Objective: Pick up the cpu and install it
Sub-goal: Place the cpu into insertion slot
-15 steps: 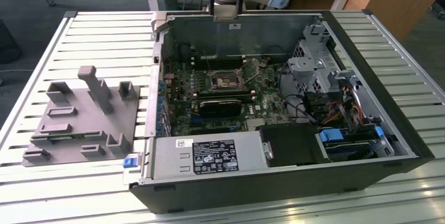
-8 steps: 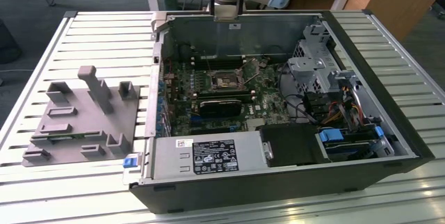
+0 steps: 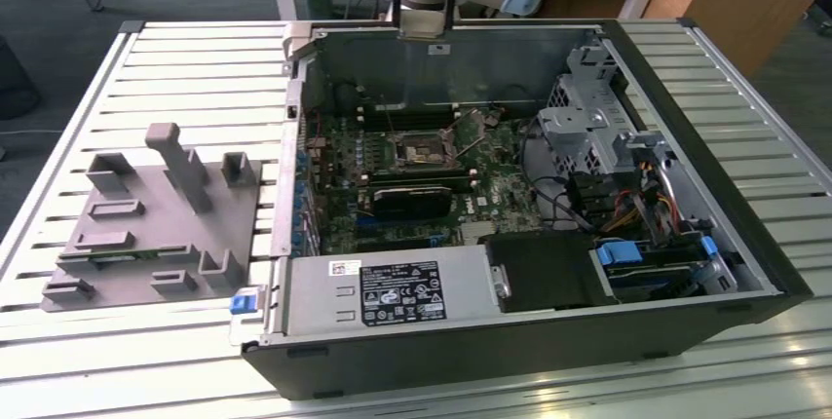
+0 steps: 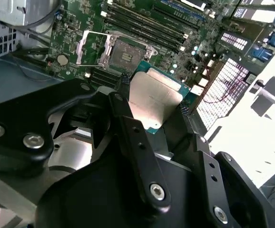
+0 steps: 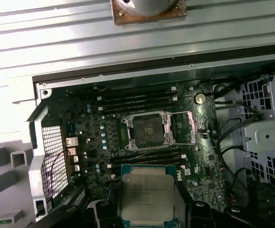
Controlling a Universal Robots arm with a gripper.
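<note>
Your fingers (image 4: pixel 132 135) grip the cpu (image 4: pixel 154 99) by its edges. You hold it in the air over the green board (image 5: pixel 92 142), with the open socket (image 5: pixel 149 129) close by.

In the exterior view the gripper (image 3: pixel 424 31) hangs at 12 o'clock, pointing down, with its upper part cut off by the frame edge. Its two black fingers (image 4: pixel 130 128) are closed in on the cpu (image 4: pixel 156 97), one pressing each of two opposite edges, so the chip sits flat between the tips. In both wrist views the fingers spread wider apart from the tips back toward the wrist.
</note>
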